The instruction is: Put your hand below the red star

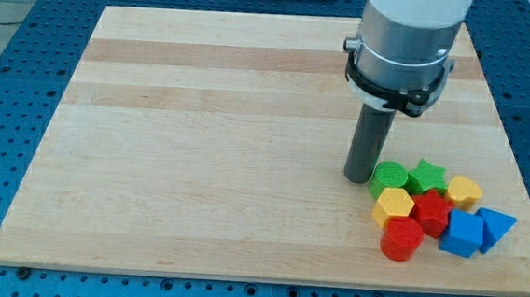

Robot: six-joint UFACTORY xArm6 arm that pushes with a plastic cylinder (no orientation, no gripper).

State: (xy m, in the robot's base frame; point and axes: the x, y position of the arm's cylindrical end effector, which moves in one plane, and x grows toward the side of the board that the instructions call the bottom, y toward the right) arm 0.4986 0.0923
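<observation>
- The bench (200,135) is a pale wooden board lying on a blue perforated surface (8,84); the whole of the board from the view's left to past its middle carries nothing, and every block sits in one cluster near the lower right corner.
- My tip (356,178) is the lower end of the dark rod that hangs from the grey cylindrical arm body (406,37). It rests on the board at the left edge of the cluster, just beside the green cylinder (389,176) and looking as if it touches it.
- This rig ends in a plain rod, so there are no fingers to be apart or together, and nothing is clamped.
- Below the green cylinder lies a yellow block (393,206) with a many-sided top, and below that, nearest the view's bottom, a red cylinder (402,240).
- Right of the green cylinder is the green star (427,176).
- The red star (431,213) sits in the middle of the cluster, under the green star, right of the yellow block and up and right of the red cylinder, pressed close to all its neighbours. My tip is up and to the left of it, with the green cylinder and the yellow block between.
- Further right, a second yellow block (464,191) sits at the top, a blue cube (463,234) lies lower down, and a blue triangular block (496,226) ends the group.
</observation>
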